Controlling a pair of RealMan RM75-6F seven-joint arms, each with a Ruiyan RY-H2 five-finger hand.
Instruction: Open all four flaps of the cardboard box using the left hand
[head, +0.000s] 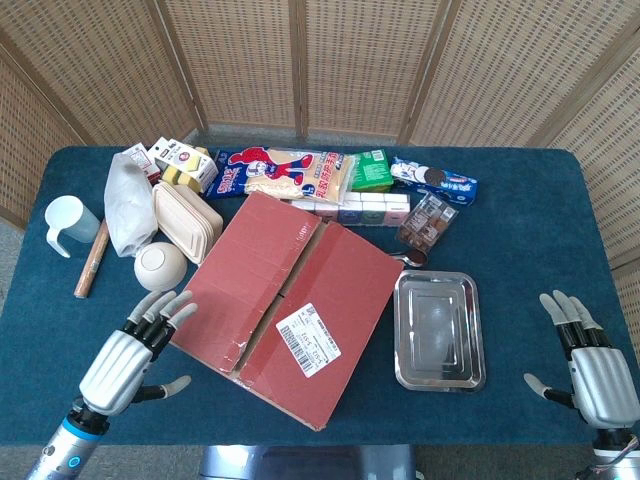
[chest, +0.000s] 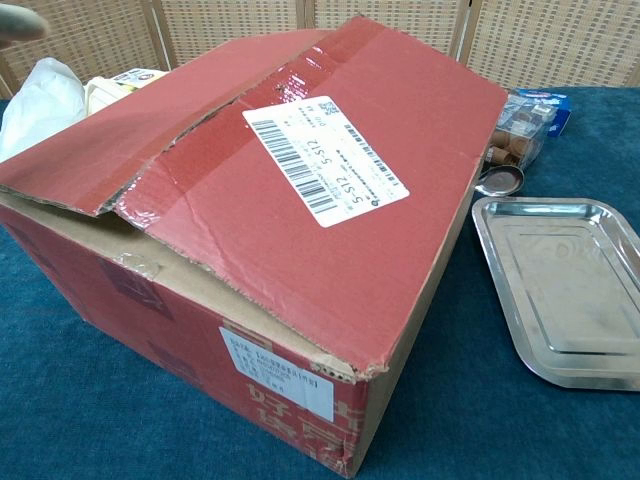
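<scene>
Cardboard box (head: 285, 305) sits mid-desk, turned at an angle, both top flaps still down and meeting at a centre seam (head: 285, 290) with torn tape. In the chest view the left flap (chest: 120, 140) lifts slightly at its near corner, leaving a small gap. Corrugated board likely stiff but light; flaps should hinge up easily. Best hold looks like that raised free edge near the seam, fingers hooked under, not the taped stretch. White shipping label (head: 308, 340) on the right flap.

Left robot hand (head: 125, 360) hovers at the box's near-left corner, fingers spread, grasping nothing, fingertips just beside the flap edge. Right robot hand (head: 590, 370) rests apart at the desk's near-right, fingers splayed, empty.

Steel tray (head: 438, 330) just right of the box. White bowl (head: 160, 267), lunch container (head: 186, 220) and plastic bag (head: 128, 200) at far left; snack packets (head: 285, 172) along the far edge.
</scene>
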